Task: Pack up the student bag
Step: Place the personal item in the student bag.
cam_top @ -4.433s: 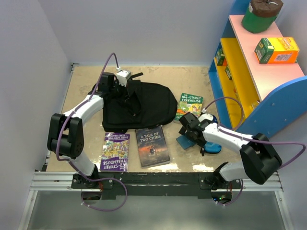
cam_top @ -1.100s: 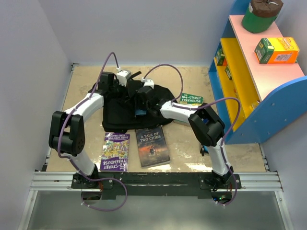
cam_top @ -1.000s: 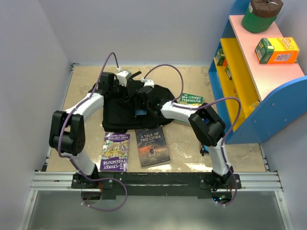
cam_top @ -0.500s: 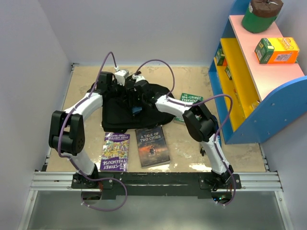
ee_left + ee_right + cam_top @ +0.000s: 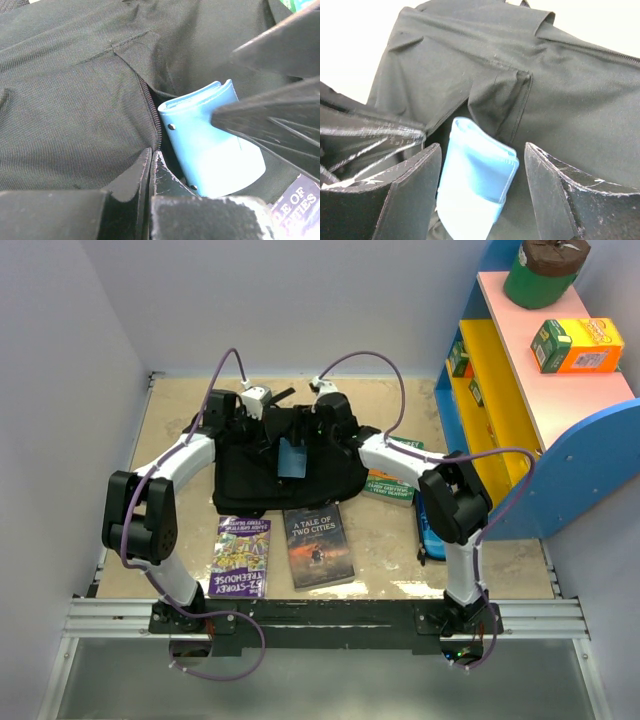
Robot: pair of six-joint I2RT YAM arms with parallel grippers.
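Note:
The student bag [image 5: 320,475], a black backpack, lies flat at the table's middle back. My left gripper [image 5: 268,437] is shut on the fabric at its zipper edge [image 5: 151,152], holding the opening apart. A light blue pouch [image 5: 292,460] stands partway in that opening [image 5: 215,145], its upper half sticking out. My right gripper [image 5: 303,435] hovers over it, open: in the right wrist view the pouch [image 5: 475,185] sits between the fingers [image 5: 415,190] with a gap on each side. The bag's inside is dark and hidden.
Near the front lie a purple Treehouse book [image 5: 241,555] and "A Tale of Two Cities" [image 5: 318,545]. A green Treehouse book [image 5: 392,480] lies right of the bag, a blue pencil case [image 5: 428,528] by the right arm. A blue-yellow shelf [image 5: 520,400] stands at right.
My right gripper has carried the blue pouch left to the bag, opened and let go of it. The pouch stays in the bag's opening. The left gripper has kept its hold.

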